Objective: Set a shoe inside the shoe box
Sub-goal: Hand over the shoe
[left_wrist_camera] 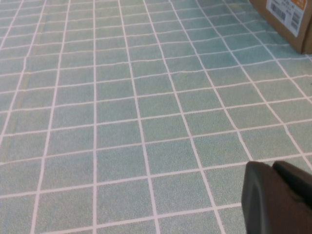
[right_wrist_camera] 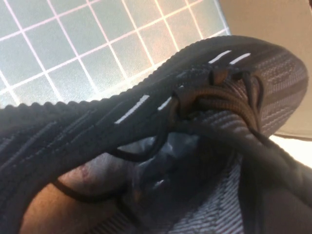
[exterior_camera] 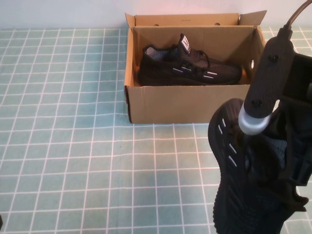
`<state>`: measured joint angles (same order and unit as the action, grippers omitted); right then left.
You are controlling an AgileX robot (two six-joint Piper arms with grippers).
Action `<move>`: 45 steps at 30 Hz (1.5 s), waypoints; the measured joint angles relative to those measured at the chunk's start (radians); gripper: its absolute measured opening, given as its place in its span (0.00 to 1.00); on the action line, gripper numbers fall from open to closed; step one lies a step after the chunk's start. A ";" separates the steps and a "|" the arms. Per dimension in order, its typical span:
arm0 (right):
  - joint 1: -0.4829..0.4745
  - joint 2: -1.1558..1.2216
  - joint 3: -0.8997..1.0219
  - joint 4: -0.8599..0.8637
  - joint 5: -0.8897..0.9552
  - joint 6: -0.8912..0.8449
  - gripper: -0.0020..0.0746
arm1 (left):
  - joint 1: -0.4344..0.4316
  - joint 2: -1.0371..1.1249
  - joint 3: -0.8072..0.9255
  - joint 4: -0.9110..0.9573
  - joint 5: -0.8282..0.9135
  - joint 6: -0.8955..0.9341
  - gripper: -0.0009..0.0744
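Note:
The brown cardboard shoe box (exterior_camera: 185, 105) stands open at the back middle of the table. One black sneaker (exterior_camera: 187, 68) lies inside it on its sole, toe to the right. My right gripper (exterior_camera: 275, 165) is shut on a second black shoe (exterior_camera: 231, 161), gripping it at the opening. It holds the shoe in front of the box's right end, toe towards the box. In the right wrist view the shoe (right_wrist_camera: 146, 107) fills the frame, with the box wall (right_wrist_camera: 273, 19) beyond its toe. My left gripper (left_wrist_camera: 274, 168) is shut and empty, low over the cloth.
A green checked cloth (exterior_camera: 73, 146) covers the table. The box's flaps stand upright at the back. A labelled corner of the box (left_wrist_camera: 287, 19) shows in the left wrist view, well away from the left gripper.

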<state>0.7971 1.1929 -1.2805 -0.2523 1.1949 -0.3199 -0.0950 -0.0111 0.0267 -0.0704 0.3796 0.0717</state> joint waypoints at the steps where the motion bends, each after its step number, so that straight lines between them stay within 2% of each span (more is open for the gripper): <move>1: 0.000 0.000 0.000 0.000 -0.005 0.000 0.02 | 0.000 0.000 0.000 0.000 0.000 0.000 0.01; 7: 0.000 0.000 0.001 -0.006 -0.007 0.000 0.02 | 0.000 0.000 0.000 -0.008 -0.036 0.000 0.01; 12: 0.000 0.000 0.001 -0.008 -0.028 0.000 0.02 | 0.000 0.000 0.000 -0.226 -0.152 -0.032 0.01; 20: 0.000 0.000 0.001 -0.013 -0.030 0.015 0.02 | 0.000 0.000 0.000 -0.474 -0.294 -0.037 0.01; 25: 0.000 0.000 0.001 -0.062 -0.039 0.033 0.02 | -0.015 0.030 -0.074 -0.516 -0.212 -0.031 0.01; 35: 0.000 0.000 0.001 -0.119 -0.117 0.037 0.02 | -0.090 0.521 -0.394 -0.568 0.058 0.326 0.01; 41: -0.004 0.039 -0.037 -0.147 -0.127 0.035 0.02 | -0.102 0.790 -0.600 -0.749 0.217 0.665 0.01; 45: -0.058 0.066 -0.102 -0.137 -0.132 0.011 0.02 | -0.102 0.939 -0.747 -0.888 0.303 0.861 0.01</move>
<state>0.7386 1.2588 -1.3821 -0.3895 1.0626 -0.3089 -0.1967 0.9277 -0.7200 -0.9581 0.6824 0.9330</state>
